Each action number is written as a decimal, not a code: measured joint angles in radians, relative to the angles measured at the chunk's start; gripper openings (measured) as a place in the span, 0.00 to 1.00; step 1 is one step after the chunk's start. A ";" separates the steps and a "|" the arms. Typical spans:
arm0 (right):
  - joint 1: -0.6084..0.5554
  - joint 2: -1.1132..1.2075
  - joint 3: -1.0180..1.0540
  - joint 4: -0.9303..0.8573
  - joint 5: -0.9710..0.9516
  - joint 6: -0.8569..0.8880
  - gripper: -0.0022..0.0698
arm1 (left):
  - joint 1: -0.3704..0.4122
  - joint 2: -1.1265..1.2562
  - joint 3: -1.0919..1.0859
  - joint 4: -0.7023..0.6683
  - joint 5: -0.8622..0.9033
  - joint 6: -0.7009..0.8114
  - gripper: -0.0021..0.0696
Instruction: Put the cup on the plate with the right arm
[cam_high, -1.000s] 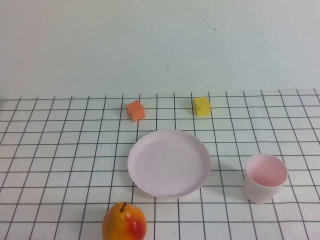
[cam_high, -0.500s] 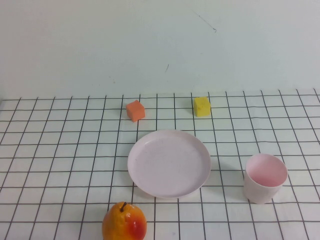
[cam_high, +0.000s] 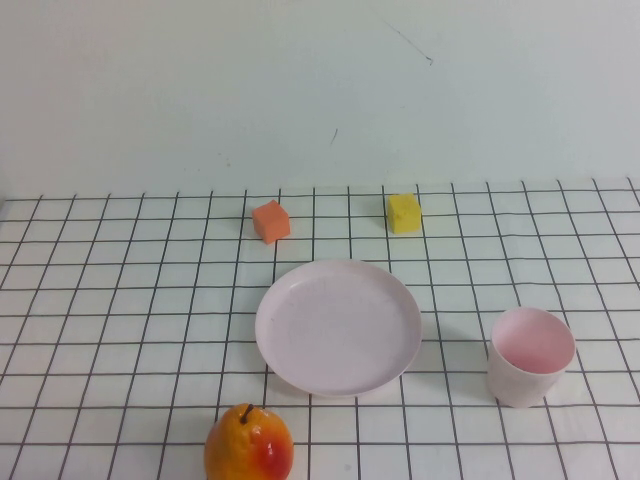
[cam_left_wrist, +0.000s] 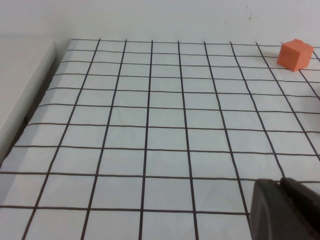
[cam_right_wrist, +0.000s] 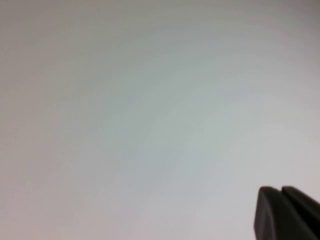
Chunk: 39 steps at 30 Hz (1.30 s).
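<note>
The pale pink cup (cam_high: 530, 355) stands upright on the gridded table, to the right of the plate and apart from it. The round pale pink plate (cam_high: 338, 325) lies empty at the table's middle. Neither arm shows in the high view. My left gripper (cam_left_wrist: 281, 184) is shut and empty, low over the table's left part. My right gripper (cam_right_wrist: 280, 191) is shut and empty, facing a plain pale surface; the cup and plate are out of its view.
An orange cube (cam_high: 271, 221) and a yellow cube (cam_high: 404, 212) sit behind the plate. The orange cube also shows in the left wrist view (cam_left_wrist: 295, 54). An orange-yellow pear-like fruit (cam_high: 249, 445) stands at the front edge, left of the plate's front.
</note>
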 joint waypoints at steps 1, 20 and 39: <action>0.000 0.000 0.000 0.016 -0.037 0.014 0.03 | 0.000 0.000 0.000 0.000 0.000 0.000 0.02; 0.000 0.267 -0.725 -0.141 0.933 0.169 0.03 | 0.000 0.000 0.000 0.000 0.000 0.000 0.03; 0.000 0.850 -0.982 0.519 1.527 -0.452 0.03 | 0.000 0.000 0.000 0.000 0.000 0.000 0.03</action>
